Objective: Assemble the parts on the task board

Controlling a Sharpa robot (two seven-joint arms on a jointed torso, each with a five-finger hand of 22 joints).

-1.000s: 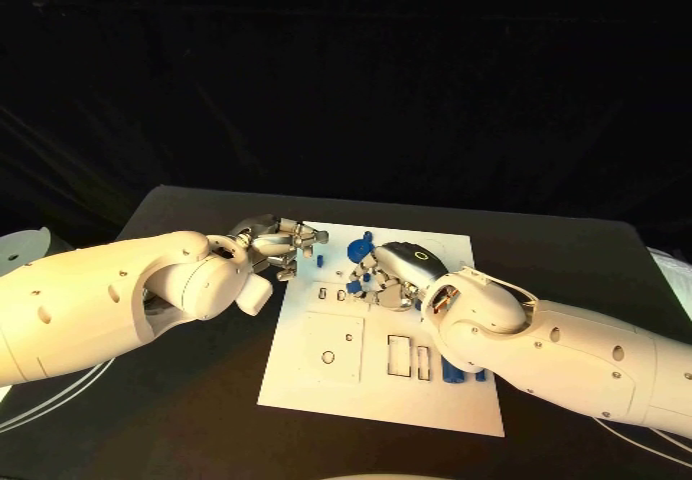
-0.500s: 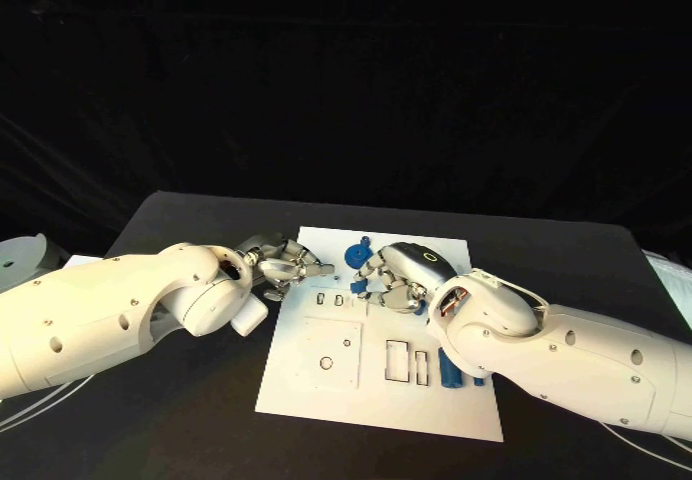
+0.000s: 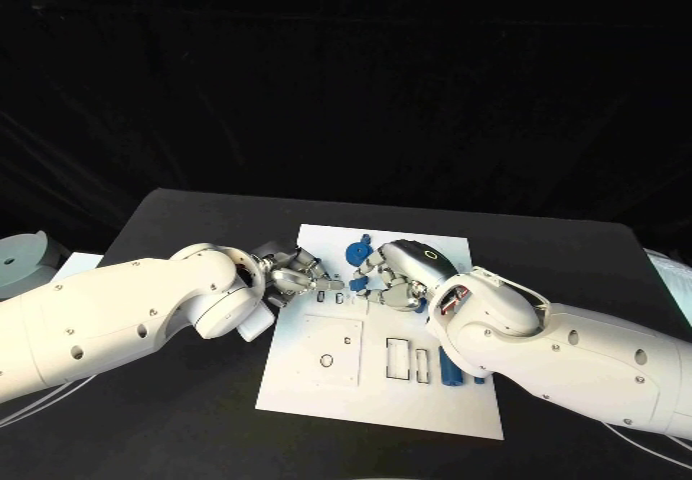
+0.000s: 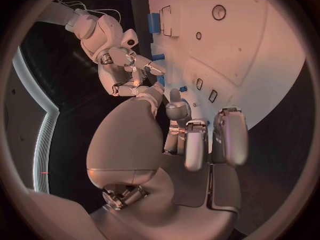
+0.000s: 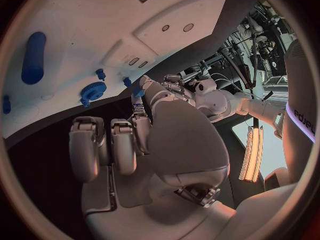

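Both hands are crowded over the far half of the white task board (image 3: pixel 378 380), fingertips nearly meeting. The left hand (image 3: pixel 299 274) sits at the board's left edge with fingers curled toward a small blue part (image 5: pixel 127 81); can't tell if it's actually pinching it. The right hand (image 3: pixel 392 272) looks closed around blue parts (image 3: pixel 359 281), though the grip itself is hidden. A blue gear (image 5: pixel 93 90) lies near the board's far edge. The near half, with its rectangular slots (image 3: pixel 400 357), is open room.
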